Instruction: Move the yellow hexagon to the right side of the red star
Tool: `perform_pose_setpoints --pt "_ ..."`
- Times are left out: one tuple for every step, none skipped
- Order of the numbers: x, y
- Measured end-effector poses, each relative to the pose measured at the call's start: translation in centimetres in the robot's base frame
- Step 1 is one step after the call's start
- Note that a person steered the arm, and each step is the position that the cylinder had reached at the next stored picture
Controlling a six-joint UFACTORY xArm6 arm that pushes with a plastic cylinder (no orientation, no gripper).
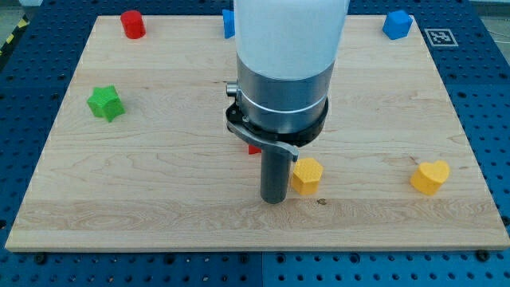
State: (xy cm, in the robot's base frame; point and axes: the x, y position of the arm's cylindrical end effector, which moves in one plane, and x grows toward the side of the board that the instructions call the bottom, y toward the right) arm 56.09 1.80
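The yellow hexagon (pixel 306 175) lies on the wooden board (pixel 159 183) just below the middle. My tip (pixel 275 199) stands right beside it on the view's left, touching or nearly touching it. The red star (pixel 253 148) is almost wholly hidden behind the arm; only a small red sliver shows just above the rod, up and left of the hexagon.
A yellow heart (pixel 430 176) lies at the right. A green star (pixel 105 103) lies at the left. A red cylinder (pixel 133 24) is at the top left, a blue block (pixel 228 23) at top centre partly behind the arm, another blue block (pixel 396 24) at top right.
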Motion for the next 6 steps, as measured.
perform_pose_setpoints --pt "-0.2 1.2" --pt "-0.2 2.3" --pt "-0.2 2.4" --pt "-0.2 2.5" --pt "-0.2 4.8" --pt "-0.2 6.6"
